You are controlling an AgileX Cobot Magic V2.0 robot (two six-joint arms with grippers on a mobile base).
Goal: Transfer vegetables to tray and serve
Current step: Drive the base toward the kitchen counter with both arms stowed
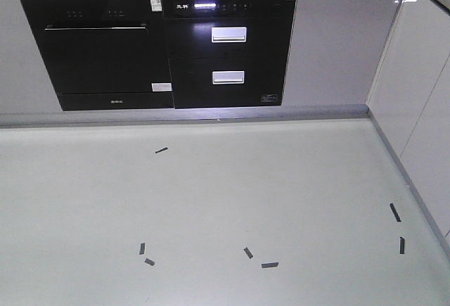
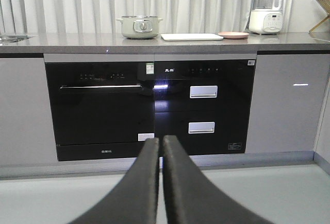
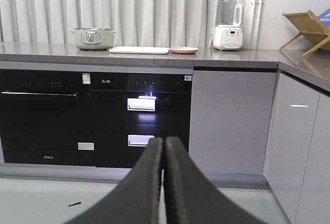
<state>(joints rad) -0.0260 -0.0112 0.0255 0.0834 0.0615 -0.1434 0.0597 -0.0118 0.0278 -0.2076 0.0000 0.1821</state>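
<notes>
Two grippers are in view, one per wrist camera.

**Left gripper** [image 2: 161, 140]: the two dark fingers [image 2: 147, 183] are pressed together along their length. There is no gap at the tips and nothing is gripped.

**Right gripper** [image 3: 164, 140]: fingers flat against each other, nothing gripped.

Both grippers point level at the cabinet front, above the floor [image 1: 211, 200].

**Countertop** [image 2: 77, 42], left wrist view, left to right:
1. Sink [image 2: 10, 38], partly cut off at the far left edge.
2. Pale pot [image 2: 138, 27] with a round dial on its front.
3. Tray [image 2: 192, 37], cream and lying flat, near the pot's right side and apart from it. It is seen almost edge-on, so what lies on its surface cannot be told.
4. Round pink plate [image 2: 233, 35] at the tray's right end. Whether the two touch cannot be told.
5. White blender [image 2: 267, 9] with a clear jug, near the plate's right side.
6. Wooden rack [image 2: 322, 13], at the right edge of the view.

**Below the countertop**, left to right:
- Black oven-type unit [image 2: 98, 110].
- Black two-drawer unit [image 2: 203, 105] with two bright handles.
- Light cabinet doors [image 2: 286, 105].

**Floor, front view**: short dark tape strips [image 1: 162, 150] lie on it. One is near the appliances, two at lower left, two at lower centre and two at the right beside the side cabinets.
</notes>
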